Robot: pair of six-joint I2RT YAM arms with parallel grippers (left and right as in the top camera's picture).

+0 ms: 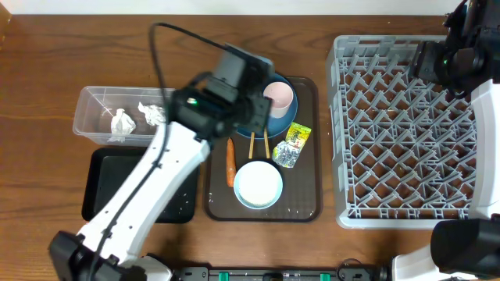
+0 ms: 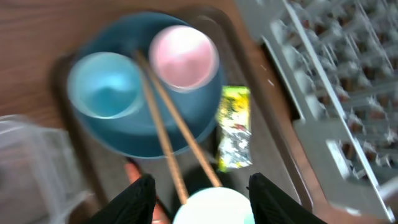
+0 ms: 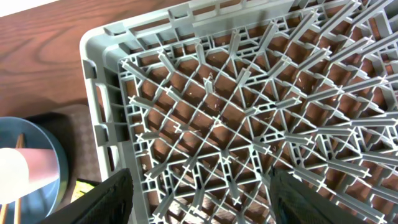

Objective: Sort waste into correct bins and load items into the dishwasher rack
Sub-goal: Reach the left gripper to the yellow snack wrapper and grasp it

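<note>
One brown serving tray [image 1: 317, 148] sits mid-surface, and everything is placed from it. On its far half lies one round blue plate [image 2: 149, 134], and on that plate stand two cups, upright: one light-blue cup [image 2: 106, 84] and one pink cup [image 2: 183, 56]. Two wooden chopsticks [image 2: 163, 121] run between the cups, with their near ends off the plate rim and reaching towards the one white bowl [image 1: 258, 185] on the tray's near half. One orange carrot [image 1: 230, 162] lies along the tray's left side, just beside the bowl. One yellow-green snack wrapper [image 1: 293, 144] lies on the tray's right side, near both plate and bowl.

Left of the tray are two bins. The clear tub [image 1: 94, 105] holds two crumpled tissues [image 1: 121, 123], side by side. The black tray [image 1: 105, 187] sits nearer the front edge of the wooden surface [image 1: 47, 62].

Right of the tray stands one big grey rack [image 1: 406, 133].

The left gripper [image 2: 200, 183] hangs over the tray's far half. Its jaws are partly apart with nothing in them, and the chopstick ends and bowl rim show below the gap. The right gripper [image 3: 202, 190] hovers above the rack, partly open and holding nothing.
</note>
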